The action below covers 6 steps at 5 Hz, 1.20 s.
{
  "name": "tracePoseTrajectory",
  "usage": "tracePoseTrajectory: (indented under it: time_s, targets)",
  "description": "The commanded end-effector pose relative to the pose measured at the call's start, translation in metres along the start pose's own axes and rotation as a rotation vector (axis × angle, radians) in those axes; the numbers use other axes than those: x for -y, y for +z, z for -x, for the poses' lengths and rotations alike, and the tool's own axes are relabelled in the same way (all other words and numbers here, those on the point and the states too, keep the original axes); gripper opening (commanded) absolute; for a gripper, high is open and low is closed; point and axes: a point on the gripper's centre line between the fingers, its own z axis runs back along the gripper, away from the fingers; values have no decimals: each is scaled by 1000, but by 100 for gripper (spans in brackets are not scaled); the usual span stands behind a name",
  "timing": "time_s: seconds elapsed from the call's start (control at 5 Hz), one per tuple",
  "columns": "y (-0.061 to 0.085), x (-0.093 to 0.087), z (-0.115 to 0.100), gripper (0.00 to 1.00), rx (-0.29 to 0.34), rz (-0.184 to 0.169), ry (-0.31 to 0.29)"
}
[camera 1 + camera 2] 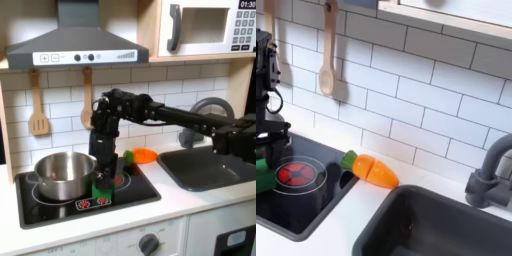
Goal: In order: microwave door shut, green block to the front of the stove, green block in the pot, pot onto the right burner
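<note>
The microwave door (198, 30) at the upper right is shut flat, its dark grey handle on the first exterior view's left side. The steel pot (62, 172) sits on the left burner of the black stove (60, 208). My gripper (103, 178) points down over the stove's front, shut on the small green block (103, 188), which rests at or just above the glass beside the right burner (118, 180). At the second exterior view's left edge are the gripper (266, 150), the green block (262, 176) and the right burner (296, 174).
An orange toy carrot (144, 155) (372, 170) lies on the counter between the stove and the dark sink (205, 168) (441, 225). A grey faucet (212, 106) (491, 172) stands behind the sink. Wooden utensils (38, 105) (326, 62) hang on the tiled wall.
</note>
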Motion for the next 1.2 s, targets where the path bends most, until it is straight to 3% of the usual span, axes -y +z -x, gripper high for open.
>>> tracePoseTrajectory:
  time_s: [0.0, 1.0]
  targets:
    - [-6, 0, 0, 100, 3, -17, 6]
    - [-8, 1, 1, 100, 23, -30, 6]
